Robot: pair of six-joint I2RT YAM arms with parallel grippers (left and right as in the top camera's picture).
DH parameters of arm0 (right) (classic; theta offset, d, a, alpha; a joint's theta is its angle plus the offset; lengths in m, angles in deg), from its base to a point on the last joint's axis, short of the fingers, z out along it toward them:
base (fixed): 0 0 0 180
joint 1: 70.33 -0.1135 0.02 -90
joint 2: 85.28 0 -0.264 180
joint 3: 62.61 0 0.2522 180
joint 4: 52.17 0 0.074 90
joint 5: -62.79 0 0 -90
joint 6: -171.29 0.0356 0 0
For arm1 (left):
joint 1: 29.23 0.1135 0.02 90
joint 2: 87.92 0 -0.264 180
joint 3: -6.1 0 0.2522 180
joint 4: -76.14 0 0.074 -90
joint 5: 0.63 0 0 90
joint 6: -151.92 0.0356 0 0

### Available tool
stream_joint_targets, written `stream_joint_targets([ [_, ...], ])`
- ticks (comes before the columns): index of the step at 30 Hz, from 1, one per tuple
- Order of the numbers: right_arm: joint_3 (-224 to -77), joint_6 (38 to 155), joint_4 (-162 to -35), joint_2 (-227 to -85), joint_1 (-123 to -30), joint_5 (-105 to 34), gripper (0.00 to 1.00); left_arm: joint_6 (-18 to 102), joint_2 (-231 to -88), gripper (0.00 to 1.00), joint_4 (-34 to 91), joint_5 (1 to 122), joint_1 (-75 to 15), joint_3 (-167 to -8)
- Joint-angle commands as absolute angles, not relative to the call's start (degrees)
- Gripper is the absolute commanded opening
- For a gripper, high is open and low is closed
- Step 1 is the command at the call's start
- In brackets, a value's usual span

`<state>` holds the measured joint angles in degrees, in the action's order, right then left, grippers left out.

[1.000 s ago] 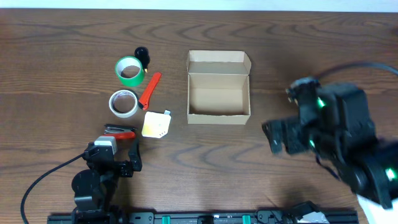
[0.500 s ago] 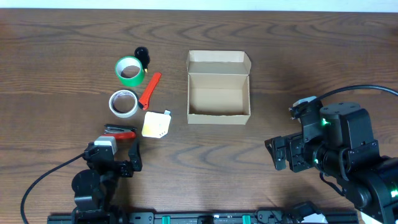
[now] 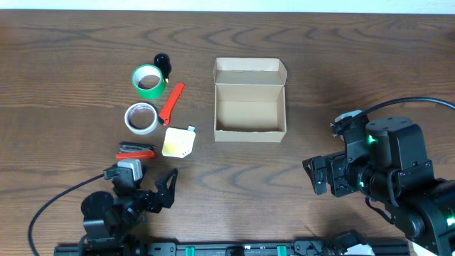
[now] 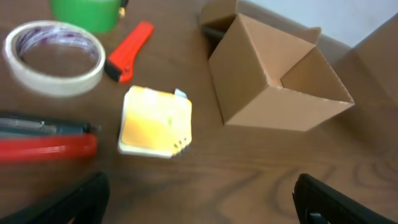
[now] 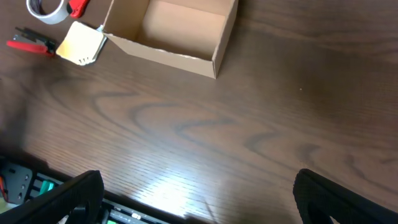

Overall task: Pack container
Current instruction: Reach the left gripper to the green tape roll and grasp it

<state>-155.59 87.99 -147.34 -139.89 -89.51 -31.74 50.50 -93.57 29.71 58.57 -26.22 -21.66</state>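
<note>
The container is an open, empty tan cardboard box at the table's middle, its lid flap folded back. It also shows in the left wrist view and in the right wrist view. Left of it lie a green tape roll, a white tape roll, an orange cutter, a yellow note pad and a red stapler. My left gripper is open and empty, just in front of the pad and stapler. My right gripper is open and empty, front right of the box.
A small black object stands beside the green tape. A black rail runs along the table's front edge. Bare wood lies between the box and my right gripper.
My right arm drew back toward the front right and stopped. My left gripper's fingers spread wider and the wrist turned slightly. The objects have not moved.
</note>
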Motion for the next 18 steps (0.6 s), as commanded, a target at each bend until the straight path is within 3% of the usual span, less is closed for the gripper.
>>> stream_joint_targets([
  [1, -155.2, 87.4, -147.5, -139.6, -89.1, -32.2, 0.99, 56.2, -101.8, 0.95, 27.4, 63.1, -25.9, -30.2],
  [13, -155.2, 87.4, -147.5, -139.6, -89.1, -32.2, 0.99, 65.9, -137.2, 0.95, 25.8, 82.6, -25.9, -57.4],
  [18, -155.2, 87.4, -147.5, -139.6, -89.1, -32.2, 0.99, 68.4, -154.5, 0.95, 28.2, 83.7, -26.2, -67.2],
])
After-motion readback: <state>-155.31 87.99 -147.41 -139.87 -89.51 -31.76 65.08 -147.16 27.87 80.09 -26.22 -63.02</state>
